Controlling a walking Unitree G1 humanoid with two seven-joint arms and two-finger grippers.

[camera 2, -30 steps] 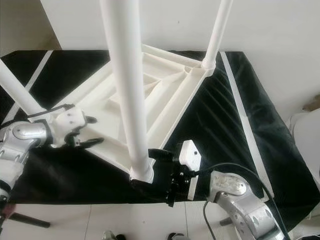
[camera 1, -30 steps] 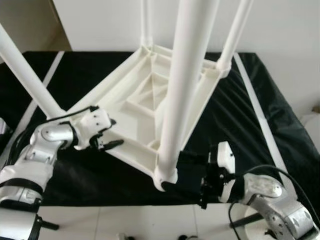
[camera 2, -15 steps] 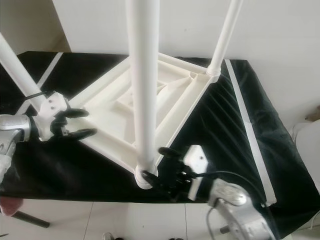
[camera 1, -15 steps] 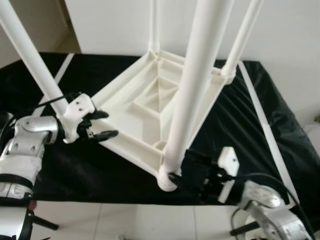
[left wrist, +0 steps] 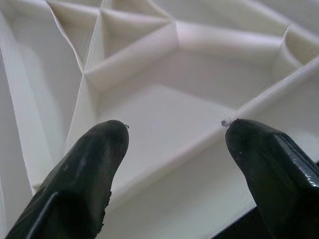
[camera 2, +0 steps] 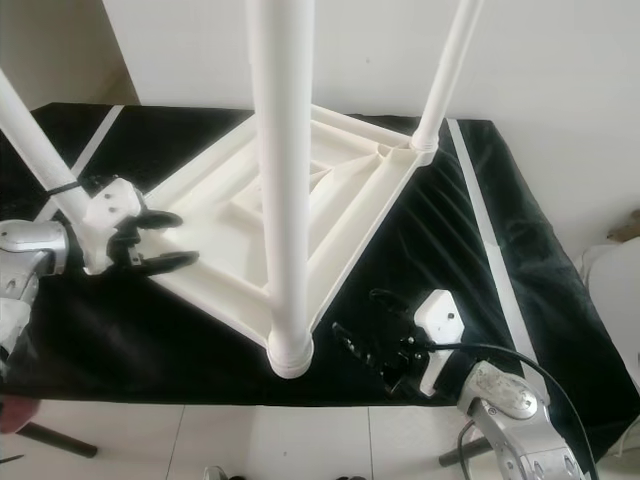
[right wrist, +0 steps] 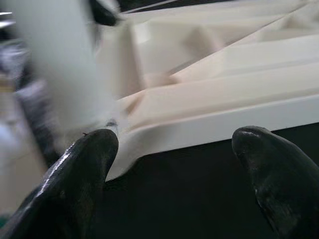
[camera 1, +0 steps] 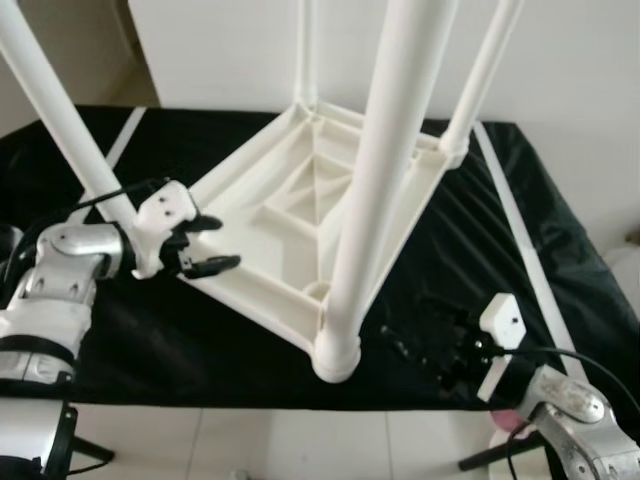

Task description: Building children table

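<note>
White plastic upturned children's table (camera 1: 300, 215) on black cloth (camera 1: 470, 240), four legs up. Left gripper (camera 1: 205, 245) at 9 o'clock, fingers spread, straddling tabletop rim. Right gripper (camera 2: 365, 335) at 5 o'clock, fingers spread, empty, beside near leg (camera 2: 283, 180).

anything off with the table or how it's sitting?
Nothing damaged. The white children's table lies upside down on the black cloth, four legs pointing up. Its nearest corner sits at the cloth's front edge. The left gripper and right gripper are open, holding nothing.
</note>
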